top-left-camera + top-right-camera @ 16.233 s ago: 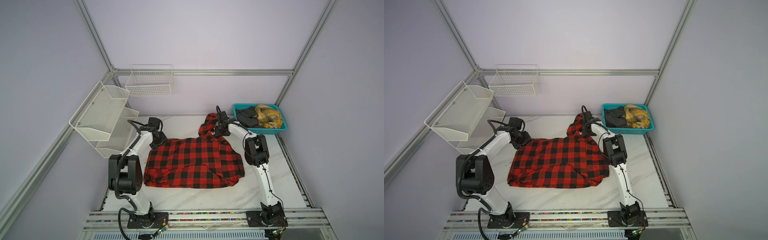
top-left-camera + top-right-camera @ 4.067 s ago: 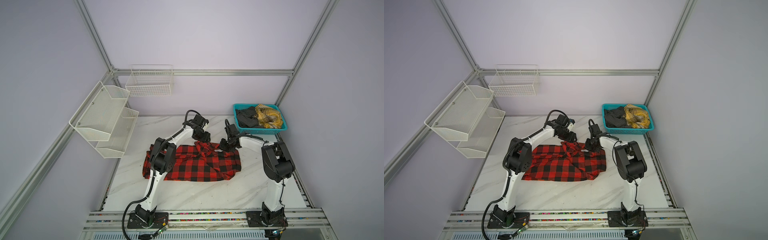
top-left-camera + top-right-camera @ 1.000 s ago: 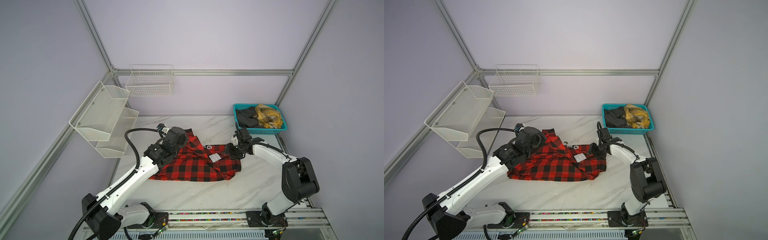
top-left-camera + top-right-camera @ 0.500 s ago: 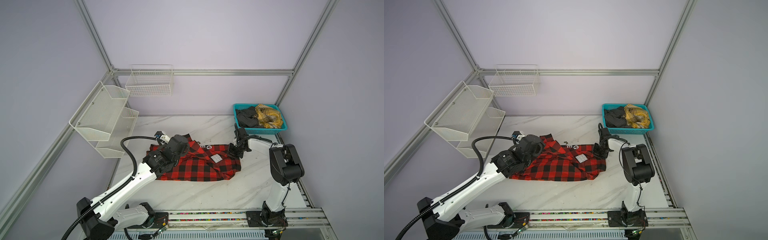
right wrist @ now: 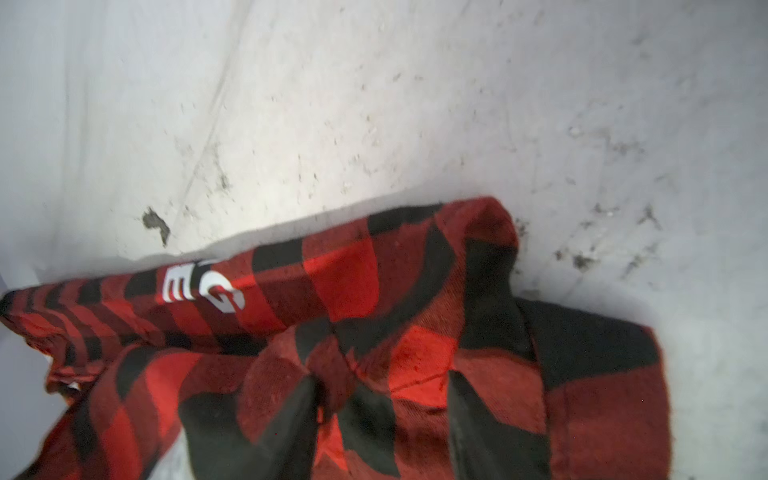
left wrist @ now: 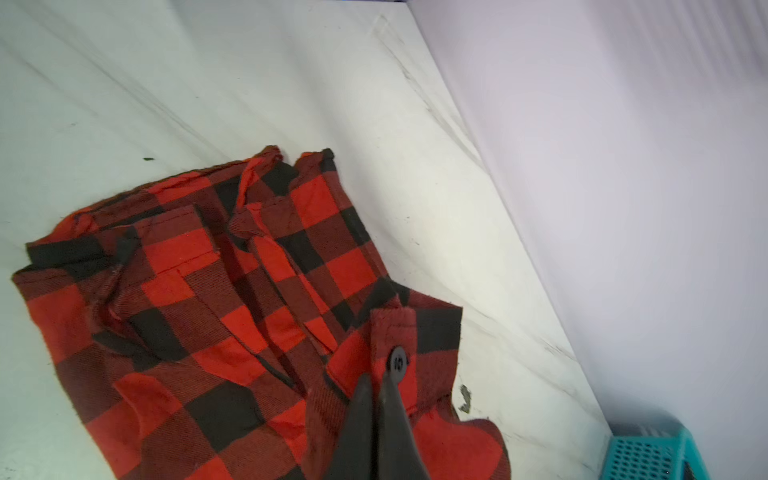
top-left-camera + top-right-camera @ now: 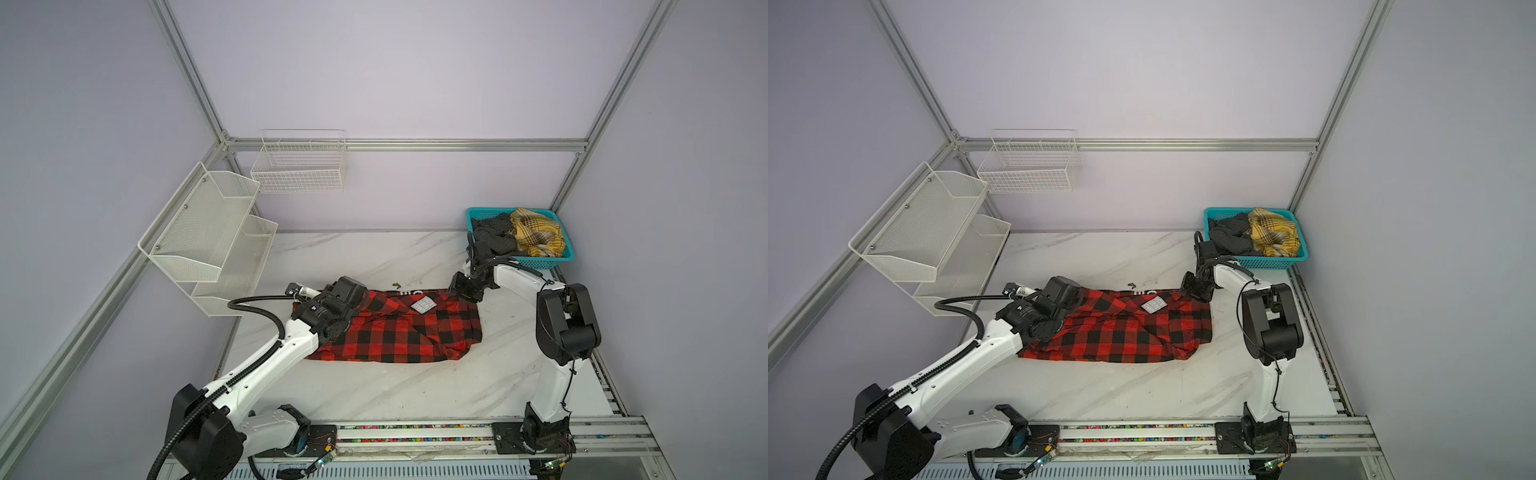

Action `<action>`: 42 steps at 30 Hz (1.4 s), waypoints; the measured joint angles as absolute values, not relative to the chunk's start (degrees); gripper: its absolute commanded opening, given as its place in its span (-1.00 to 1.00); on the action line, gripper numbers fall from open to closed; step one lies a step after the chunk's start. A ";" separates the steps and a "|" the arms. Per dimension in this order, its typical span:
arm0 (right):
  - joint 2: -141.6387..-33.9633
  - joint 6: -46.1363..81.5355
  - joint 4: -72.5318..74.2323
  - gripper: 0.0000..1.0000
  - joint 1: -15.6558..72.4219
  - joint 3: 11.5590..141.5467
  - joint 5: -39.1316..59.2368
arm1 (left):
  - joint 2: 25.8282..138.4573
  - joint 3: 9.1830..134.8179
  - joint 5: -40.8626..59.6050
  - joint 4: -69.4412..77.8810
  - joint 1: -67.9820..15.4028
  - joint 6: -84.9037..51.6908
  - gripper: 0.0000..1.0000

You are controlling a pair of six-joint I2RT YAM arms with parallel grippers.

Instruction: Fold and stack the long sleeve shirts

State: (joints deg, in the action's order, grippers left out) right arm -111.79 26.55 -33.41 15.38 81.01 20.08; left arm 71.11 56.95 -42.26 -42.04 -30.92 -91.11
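The red-and-black flannel shirt (image 7: pixel 399 328) lay rumpled and partly folded mid-desk (image 7: pixel 374 257), the left gripper (image 6: pixel 378 395) clenched on its buttoned cuff (image 6: pixel 395 332), the right gripper (image 5: pixel 382 415) spread apart over a far corner, so I judged folding unfinished, with stacking and the garments (image 7: pixel 536 237) in the teal basket (image 7: pixel 540 262) left.

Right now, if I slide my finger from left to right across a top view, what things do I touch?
shelf → shirt → teal basket

Overhead pair; wrist close-ups on shirt (image 6: pixel 208 311)
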 measured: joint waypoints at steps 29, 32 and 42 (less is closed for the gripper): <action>-109.34 29.71 -33.65 0.32 17.91 76.05 22.22 | 67.31 56.88 -41.25 -42.33 -37.34 -93.80 -1.00; -109.06 30.63 -32.97 0.31 17.91 75.61 23.31 | 66.02 57.10 -41.71 -43.07 -38.52 -94.24 -1.00; -108.99 34.57 -28.64 0.01 17.76 75.96 26.00 | 63.46 57.30 -42.48 -45.69 -44.12 -98.80 -1.00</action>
State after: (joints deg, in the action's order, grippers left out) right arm -108.99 34.57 -28.64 17.76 75.96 26.00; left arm 63.46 57.30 -42.48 -45.69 -44.12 -98.80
